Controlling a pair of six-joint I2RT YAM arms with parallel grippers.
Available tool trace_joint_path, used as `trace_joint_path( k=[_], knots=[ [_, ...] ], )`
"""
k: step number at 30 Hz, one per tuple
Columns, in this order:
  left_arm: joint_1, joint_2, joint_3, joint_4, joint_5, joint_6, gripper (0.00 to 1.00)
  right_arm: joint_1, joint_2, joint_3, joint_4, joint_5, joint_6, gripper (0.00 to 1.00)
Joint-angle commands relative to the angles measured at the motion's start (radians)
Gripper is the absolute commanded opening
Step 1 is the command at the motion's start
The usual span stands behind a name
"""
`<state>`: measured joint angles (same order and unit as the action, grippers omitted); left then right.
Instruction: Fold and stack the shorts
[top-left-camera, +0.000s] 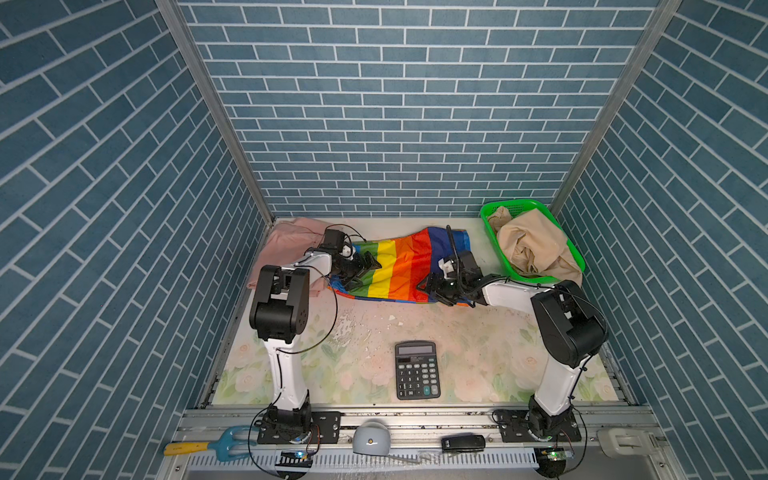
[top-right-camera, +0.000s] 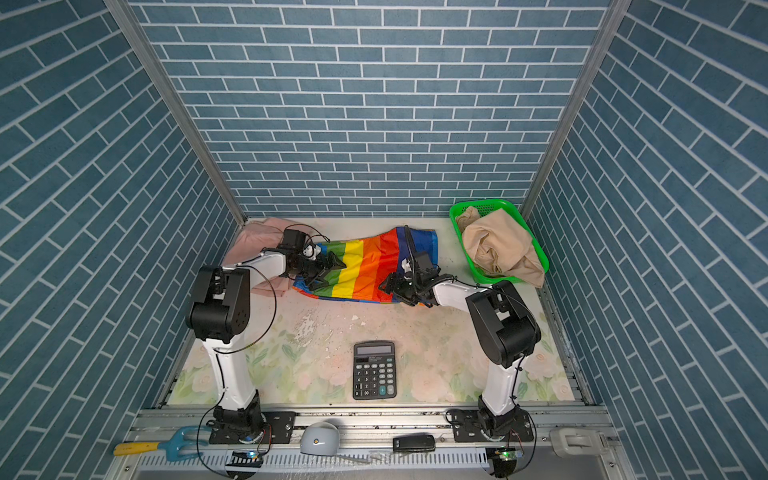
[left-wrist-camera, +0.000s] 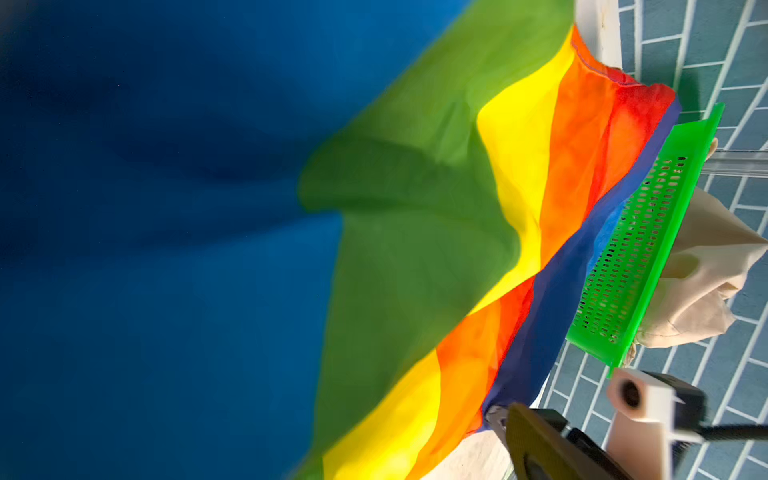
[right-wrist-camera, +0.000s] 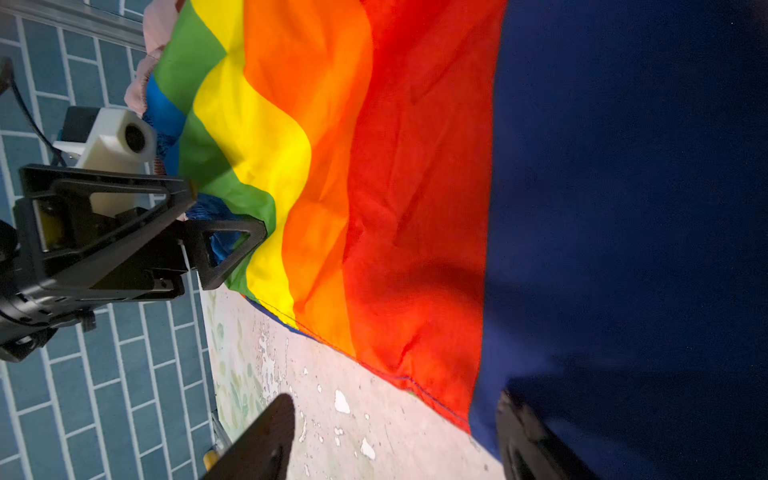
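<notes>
The rainbow-striped shorts (top-left-camera: 399, 266) (right-wrist-camera: 374, 166) lie spread across the back middle of the table. My left gripper (top-left-camera: 365, 274) (right-wrist-camera: 228, 212) stands open over their green and blue end; in the left wrist view blurred blue and green cloth (left-wrist-camera: 415, 208) hides its own fingers. My right gripper (top-left-camera: 432, 289) (right-wrist-camera: 395, 440) is open at the front hem by the navy stripe, with bare table between its fingers. The pale pink shorts (top-left-camera: 286, 245) lie at the back left, partly under the rainbow ones. The beige shorts (top-left-camera: 532, 245) sit bunched in the green basket (top-left-camera: 519, 204).
A black calculator (top-left-camera: 417, 370) lies at the front middle of the floral table. Tiled walls close in the back and both sides. On the front rail lie a blue and yellow tool (top-left-camera: 216, 444), a grey rounded object (top-left-camera: 372, 436) and a black device (top-left-camera: 463, 442).
</notes>
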<state>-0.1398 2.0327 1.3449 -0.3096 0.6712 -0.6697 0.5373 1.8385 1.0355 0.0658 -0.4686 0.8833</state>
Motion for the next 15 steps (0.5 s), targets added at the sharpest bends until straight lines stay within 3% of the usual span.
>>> trace_joint_path(
  k=[1,9,15],
  knots=[
    [0.012,0.036,-0.042,-0.002,-0.018,0.013,1.0,-0.011,-0.002,-0.037,0.141,-0.035,0.082,0.77],
    [0.038,0.0,-0.138,0.015,-0.035,0.022,1.0,-0.095,-0.071,-0.209,0.109,-0.025,-0.001,0.77],
    [0.001,-0.034,-0.143,0.02,-0.019,0.019,1.0,-0.222,-0.149,-0.21,-0.081,-0.037,-0.192,0.77]
  ],
)
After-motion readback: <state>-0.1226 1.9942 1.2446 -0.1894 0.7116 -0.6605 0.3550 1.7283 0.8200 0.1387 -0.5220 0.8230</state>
